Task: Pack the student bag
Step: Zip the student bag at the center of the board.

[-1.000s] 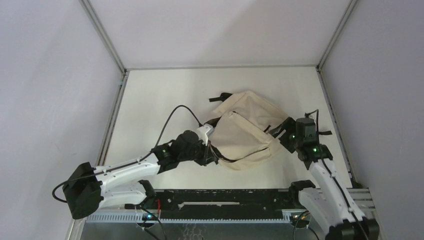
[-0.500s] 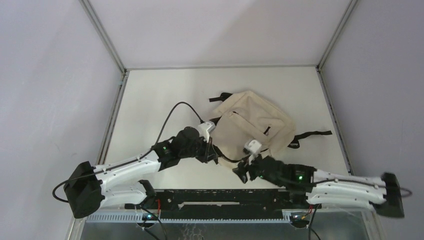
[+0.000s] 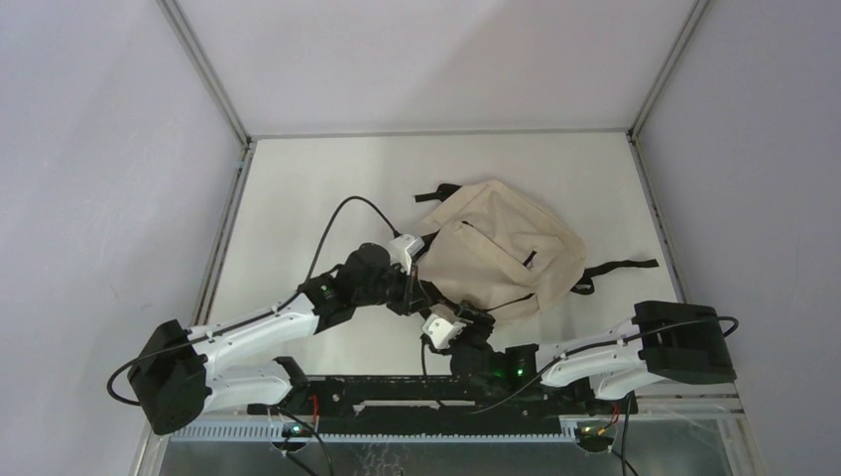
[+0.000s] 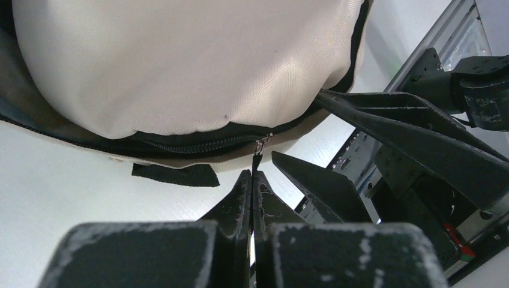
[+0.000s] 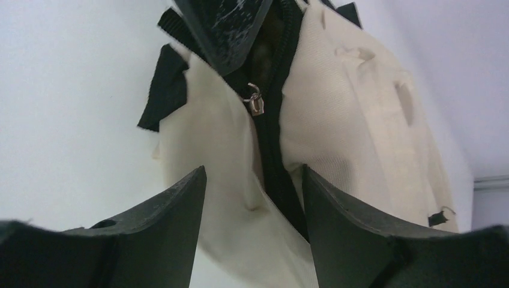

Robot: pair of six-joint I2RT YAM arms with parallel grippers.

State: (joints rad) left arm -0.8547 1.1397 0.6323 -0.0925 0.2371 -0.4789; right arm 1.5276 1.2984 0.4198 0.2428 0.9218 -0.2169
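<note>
Cream student bag (image 3: 496, 248): left claw (image 4: 252, 177) pinched its tiny zip pull (image 4: 262, 144), right claw (image 5: 253, 174) gaped wide. Hard tugging could slip it loose.

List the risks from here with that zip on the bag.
The left end effector pinches only the thin zip pull at its fingertips; a tug may slip it free.
The right end effector is open, gripping nothing, so the soft student bag may drag along instead.
Both end effectors sit close together; they may collide.

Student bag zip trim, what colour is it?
The zip trim is black; right wrist view shows it best.
</note>
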